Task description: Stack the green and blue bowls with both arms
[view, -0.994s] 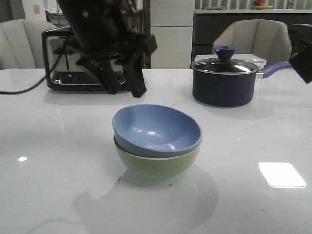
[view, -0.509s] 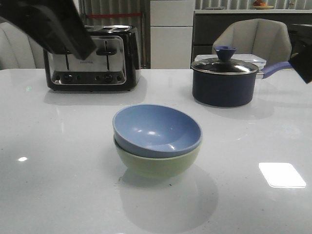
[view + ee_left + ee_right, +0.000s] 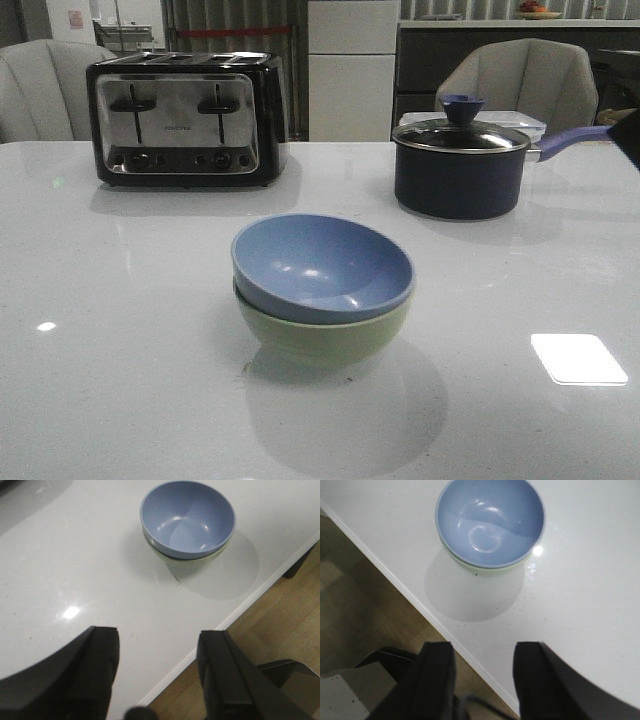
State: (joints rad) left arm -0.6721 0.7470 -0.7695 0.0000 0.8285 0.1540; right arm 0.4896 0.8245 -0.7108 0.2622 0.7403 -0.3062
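The blue bowl [image 3: 322, 266] sits nested in the green bowl [image 3: 325, 335] on the tabletop [image 3: 120, 330], so the stack looks done. The left arm has left the front view. Both the left fingers [image 3: 102, 672] and right fingers [image 3: 437, 680] are released and empty, well back from the bowls. The blue bowl holds nothing.

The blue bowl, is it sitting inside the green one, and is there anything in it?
Yes, the blue bowl sits nested in the green bowl, upright. It is empty: both wrist views show its bare inside.
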